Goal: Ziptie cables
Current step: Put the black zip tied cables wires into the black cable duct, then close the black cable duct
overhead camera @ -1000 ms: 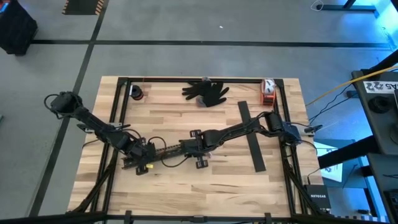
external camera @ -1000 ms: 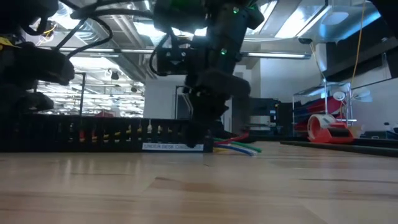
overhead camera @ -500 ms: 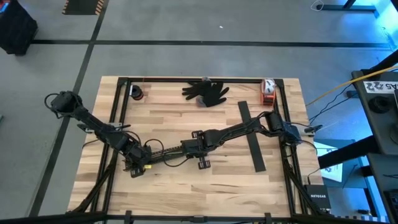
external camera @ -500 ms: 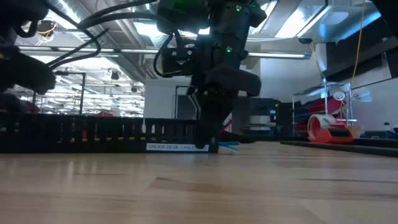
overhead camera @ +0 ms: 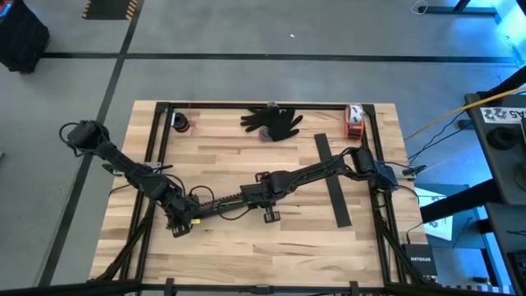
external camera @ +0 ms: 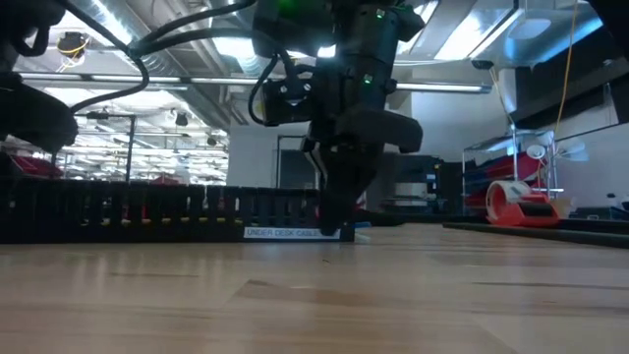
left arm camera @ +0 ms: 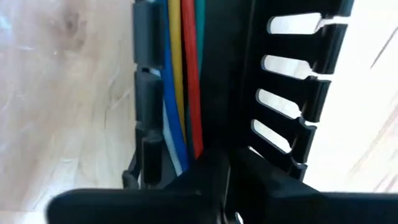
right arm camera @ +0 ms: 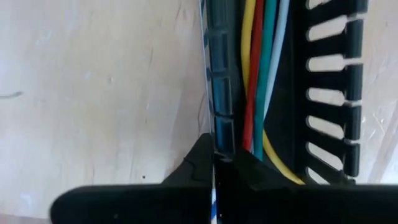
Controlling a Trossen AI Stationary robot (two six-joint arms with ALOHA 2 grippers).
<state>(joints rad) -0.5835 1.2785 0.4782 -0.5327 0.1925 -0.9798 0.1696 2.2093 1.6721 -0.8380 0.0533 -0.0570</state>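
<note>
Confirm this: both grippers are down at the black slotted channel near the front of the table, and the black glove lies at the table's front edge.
Not quite. The high view shows the black glove at the table's far edge, not the front. The rest holds: the left gripper and right gripper are both down at the black slotted channel.

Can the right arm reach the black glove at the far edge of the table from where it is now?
Probably yes: bare wood lies between the right gripper and the black glove. But that gripper looks shut at the slotted channel over the cables, so it must release first.
</note>
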